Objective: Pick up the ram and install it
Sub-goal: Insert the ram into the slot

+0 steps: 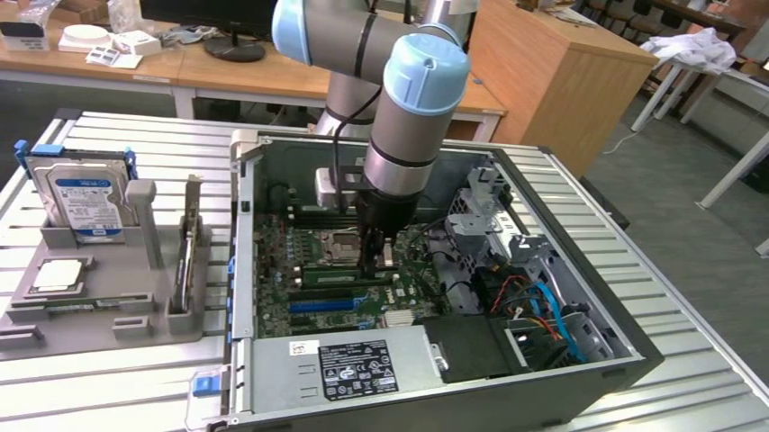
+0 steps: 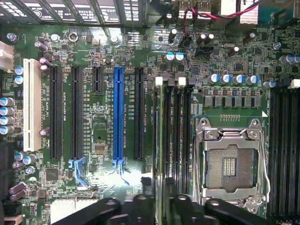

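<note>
We're seeing bright, even light overall; a pale glare patch sits on the motherboard (image 2: pixel 105 185) by the blue slot's (image 2: pixel 118 112) end, and the case (image 1: pixel 541 391) interior looks shadowy.

Oblique overview; wrist close above shared motherboard (image 2: pixel 101 136)

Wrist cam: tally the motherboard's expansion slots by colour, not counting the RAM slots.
Black slots: 4 (one is short)
Blue slot: 1
White slot: 1
Total: 6
</note>
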You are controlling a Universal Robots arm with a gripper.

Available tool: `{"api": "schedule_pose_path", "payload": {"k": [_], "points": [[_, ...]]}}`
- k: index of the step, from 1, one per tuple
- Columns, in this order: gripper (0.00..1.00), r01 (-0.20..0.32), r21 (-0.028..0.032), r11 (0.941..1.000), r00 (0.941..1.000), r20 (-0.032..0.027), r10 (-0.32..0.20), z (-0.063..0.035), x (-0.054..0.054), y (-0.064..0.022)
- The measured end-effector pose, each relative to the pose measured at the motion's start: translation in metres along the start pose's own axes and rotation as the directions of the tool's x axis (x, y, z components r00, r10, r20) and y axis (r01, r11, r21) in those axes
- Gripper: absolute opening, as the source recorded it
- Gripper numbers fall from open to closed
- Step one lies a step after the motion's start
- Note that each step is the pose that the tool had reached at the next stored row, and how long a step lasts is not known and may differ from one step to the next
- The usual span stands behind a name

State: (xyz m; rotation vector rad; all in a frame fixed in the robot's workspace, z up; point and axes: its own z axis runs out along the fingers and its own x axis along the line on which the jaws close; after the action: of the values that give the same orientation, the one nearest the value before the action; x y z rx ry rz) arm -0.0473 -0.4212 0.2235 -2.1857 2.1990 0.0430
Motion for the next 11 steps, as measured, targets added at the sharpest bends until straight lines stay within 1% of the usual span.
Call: {"api": "schedule_pose_path", "payload": {"k": [1, 2, 3, 11], "points": [[0.24, 0.000, 0.0000, 1.0000, 1.0000, -0.0001, 0.000, 0.0000, 0.0000, 0.0000], [0.24, 0.000, 0.0000, 1.0000, 1.0000, -0.0001, 0.000, 0.0000, 0.0000, 0.0000], [0.31, 0.000, 0.0000, 1.0000, 1.0000, -0.0001, 0.000, 0.0000, 0.0000, 0.0000], [0.31, 0.000, 0.0000, 1.0000, 1.0000, -0.0001, 0.000, 0.0000, 0.0000, 0.0000]]}}
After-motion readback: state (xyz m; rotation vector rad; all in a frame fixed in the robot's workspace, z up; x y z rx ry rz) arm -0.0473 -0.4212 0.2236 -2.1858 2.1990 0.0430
